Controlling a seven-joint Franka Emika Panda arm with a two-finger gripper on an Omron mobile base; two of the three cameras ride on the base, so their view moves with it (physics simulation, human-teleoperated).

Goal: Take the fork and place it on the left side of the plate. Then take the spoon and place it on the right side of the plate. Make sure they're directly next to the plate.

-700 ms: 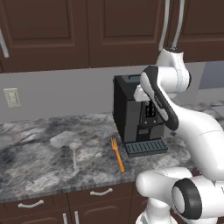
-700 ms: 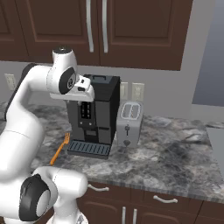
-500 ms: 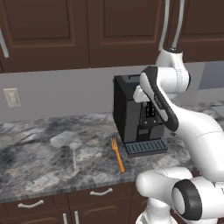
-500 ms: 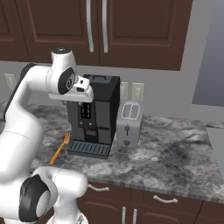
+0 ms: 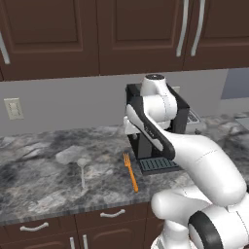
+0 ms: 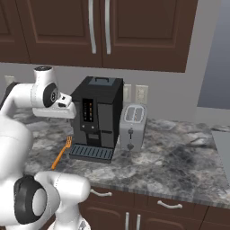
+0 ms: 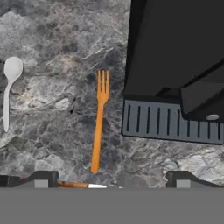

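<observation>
- The fork [image 5: 130,171] lay flat on the grey marbled counter [image 5: 39,194], just beside the left edge of the coffee machine's drip tray [image 5: 158,165], tines toward the wall.
- The hand view gave the fork [image 7: 99,125] in full, tines at the top and handle end near the bottom, between the two fingertips [image 7: 40,179] of the gripper [image 7: 111,179]; the fingertips stood far apart and held nothing.
- In the right base view only part of the fork [image 6: 60,154] showed, the rest hidden behind the arm.
- The spoon [image 5: 82,170] lay well to the fork's left, roughly parallel to it, bowl toward the wall; the hand view showed it [image 7: 8,91] near the left edge.
- The plate [image 5: 71,153] did not show in any of the views.
- The black coffee machine [image 6: 97,113] and a silver toaster [image 6: 132,127] beside it were clearest in the right base view; the machine's front panel carried small marks too small to read.
- A wall outlet [image 5: 14,108] showed in the left base view.
</observation>
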